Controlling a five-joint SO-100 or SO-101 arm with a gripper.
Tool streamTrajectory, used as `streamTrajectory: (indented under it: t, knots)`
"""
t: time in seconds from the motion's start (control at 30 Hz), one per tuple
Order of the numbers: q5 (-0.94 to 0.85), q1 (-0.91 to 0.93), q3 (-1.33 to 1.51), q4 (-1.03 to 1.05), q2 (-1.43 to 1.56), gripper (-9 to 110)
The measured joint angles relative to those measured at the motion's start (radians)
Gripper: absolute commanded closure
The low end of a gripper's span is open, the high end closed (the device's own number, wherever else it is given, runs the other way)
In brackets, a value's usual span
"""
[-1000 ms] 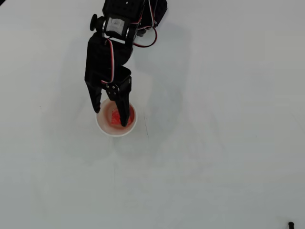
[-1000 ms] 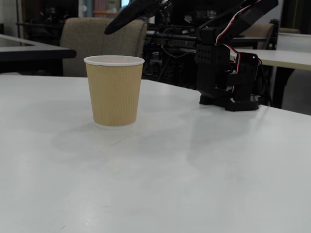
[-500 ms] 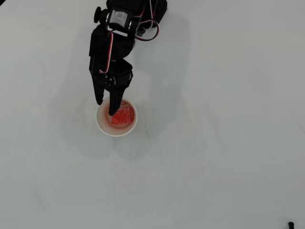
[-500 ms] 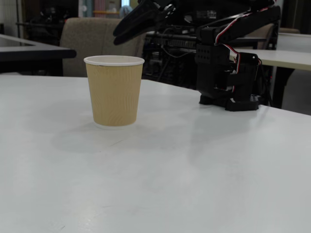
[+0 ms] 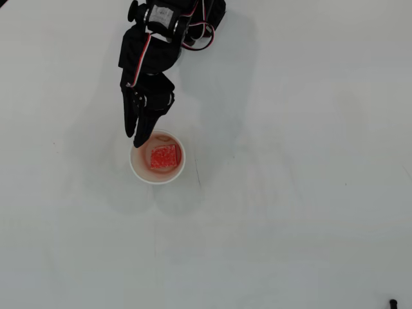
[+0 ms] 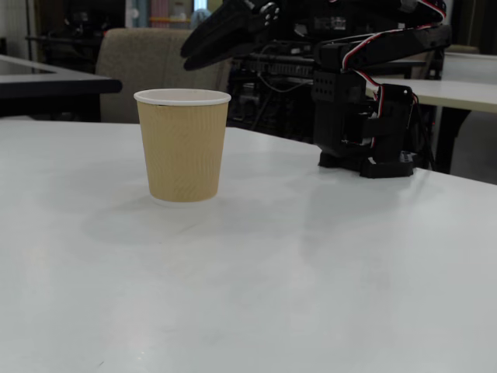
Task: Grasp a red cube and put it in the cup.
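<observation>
White table (image 5: 309, 193): overhead alone shows red cube (image 5: 164, 156) inside cup (image 5: 137, 168); end effector (image 5: 136, 136) released

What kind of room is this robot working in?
Probably an office or lab workroom. The fixed view shows a white table with the arm, more tables behind, a padded chair, and cables and equipment in the background.

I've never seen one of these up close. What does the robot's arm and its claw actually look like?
The arm is built from chunky matte black blocks, standing on a black base. Thin red, white and black cables loop along its joints in both views. Its gripper has two tapering black fingers, somewhat like a beak. No markings are readable.
</observation>
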Motion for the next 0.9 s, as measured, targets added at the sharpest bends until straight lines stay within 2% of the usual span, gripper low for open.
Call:
streamTrajectory:
  t: [0.2,0.4,0.9]
  knots:
    - [0.186,0.015,0.077,-0.117,0.011,100]
    - [0.295,0.052,0.156,-0.175,0.023,101]
    - [0.408,0.106,0.344,-0.202,0.141,101]
